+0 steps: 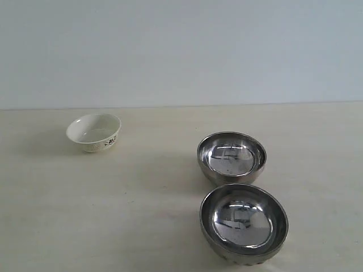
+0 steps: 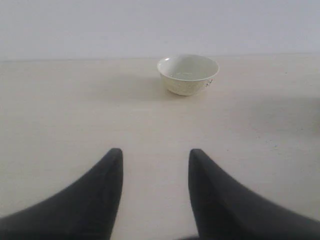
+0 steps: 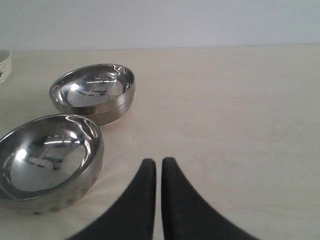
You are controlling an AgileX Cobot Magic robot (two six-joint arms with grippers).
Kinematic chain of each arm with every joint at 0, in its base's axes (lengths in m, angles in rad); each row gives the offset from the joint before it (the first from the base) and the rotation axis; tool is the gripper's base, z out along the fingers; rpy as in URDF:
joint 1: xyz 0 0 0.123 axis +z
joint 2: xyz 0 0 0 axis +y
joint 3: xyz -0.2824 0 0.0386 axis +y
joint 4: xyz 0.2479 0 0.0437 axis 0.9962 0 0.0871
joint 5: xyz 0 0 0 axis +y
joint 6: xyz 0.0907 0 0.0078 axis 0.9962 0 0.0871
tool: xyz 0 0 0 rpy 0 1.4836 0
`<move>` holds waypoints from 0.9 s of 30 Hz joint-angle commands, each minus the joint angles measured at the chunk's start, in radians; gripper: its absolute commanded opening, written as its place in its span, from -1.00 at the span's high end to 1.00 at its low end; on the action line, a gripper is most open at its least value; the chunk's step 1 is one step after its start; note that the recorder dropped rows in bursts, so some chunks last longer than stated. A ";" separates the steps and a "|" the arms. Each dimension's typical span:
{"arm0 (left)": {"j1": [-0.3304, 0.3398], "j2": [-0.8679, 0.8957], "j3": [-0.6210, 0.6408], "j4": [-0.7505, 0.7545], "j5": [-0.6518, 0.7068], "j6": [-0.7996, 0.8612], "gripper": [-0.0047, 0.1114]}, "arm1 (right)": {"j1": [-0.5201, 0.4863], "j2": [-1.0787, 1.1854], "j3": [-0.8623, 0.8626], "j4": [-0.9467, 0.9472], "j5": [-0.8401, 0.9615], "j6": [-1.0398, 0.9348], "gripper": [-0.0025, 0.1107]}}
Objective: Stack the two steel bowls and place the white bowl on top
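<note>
Nothing stacked on the desk (image 1: 142,215): near steel bowl (image 1: 244,222), far steel bowl (image 1: 231,157) behind it, white bowl (image 1: 93,131) at 10 o'clock. Left claw (image 2: 155,151) gapes toward it, likely ready; right claw (image 3: 159,160) clenched, empty.

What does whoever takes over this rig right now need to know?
Left gripper: open, empty, facing the white bowl.
Right gripper: shut, empty, beside the near steel bowl.
The white bowl stands upright, alone on the left of the table; the far steel bowl sits upright just behind the near one, on the right.
Done: nothing stacked yet.
Left: nest one steel bowl in the other, then set the white bowl on top.
</note>
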 commanded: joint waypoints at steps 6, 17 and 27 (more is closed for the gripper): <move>0.004 -0.001 0.003 0.006 -0.001 -0.012 0.22 | -0.003 -0.006 0.005 0.451 -0.006 0.396 0.96; 0.004 -0.001 0.003 0.006 -0.001 -0.012 0.22 | -0.003 -0.006 0.005 0.451 -0.094 0.427 0.96; 0.004 -0.001 0.003 0.006 -0.001 -0.012 0.22 | -0.003 -0.006 0.005 0.456 -0.445 0.436 0.96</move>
